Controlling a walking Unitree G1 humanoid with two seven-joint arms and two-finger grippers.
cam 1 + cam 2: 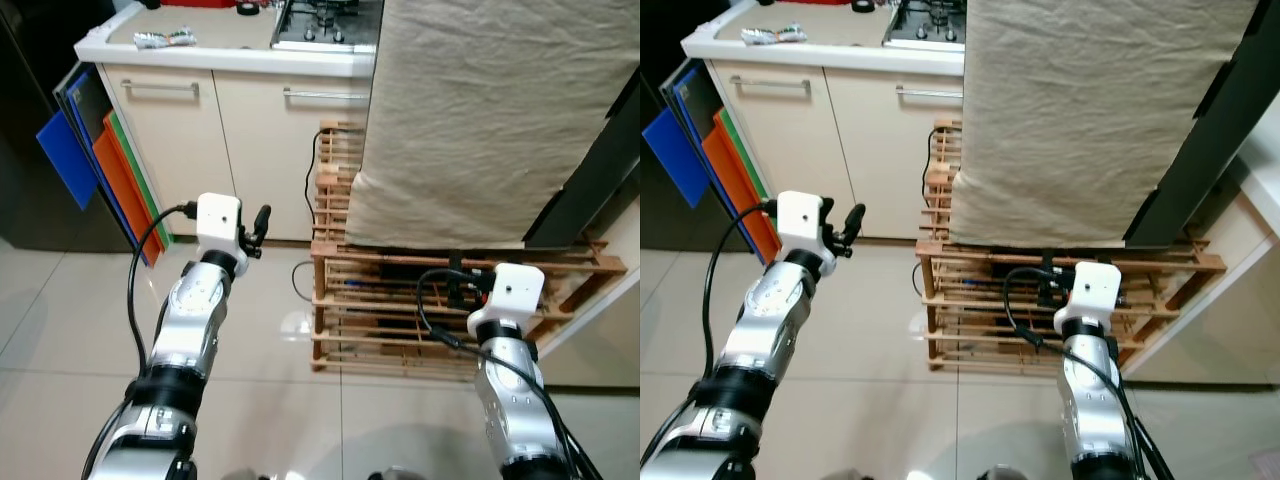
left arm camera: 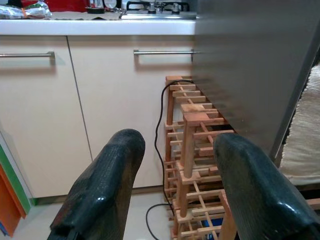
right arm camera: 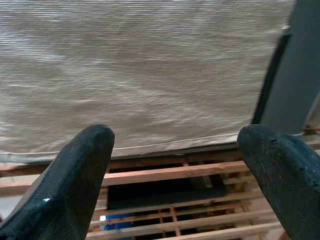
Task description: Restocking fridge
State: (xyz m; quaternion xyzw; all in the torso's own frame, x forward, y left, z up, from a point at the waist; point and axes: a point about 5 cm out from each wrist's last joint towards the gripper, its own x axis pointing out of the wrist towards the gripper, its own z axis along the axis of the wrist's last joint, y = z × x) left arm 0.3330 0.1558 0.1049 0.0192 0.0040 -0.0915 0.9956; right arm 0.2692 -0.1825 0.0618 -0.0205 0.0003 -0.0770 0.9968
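Grippers empty: left gripper (image 2: 172,185) fingers wide apart, raised before cabinet (image 1: 250,140); right gripper (image 3: 180,175) wide too, near wooden rack (image 1: 400,300) under cloth (image 1: 480,110). Fridge, stock items: cannot tell where. Judgement: robot should locate items first, keep arms clear of rack.

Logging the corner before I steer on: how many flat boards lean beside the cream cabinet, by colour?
Blue flat boards: 2
Orange flat boards: 1
Green flat boards: 1
Total: 4, plus a dark grey one, leaning against the cream cabinet.
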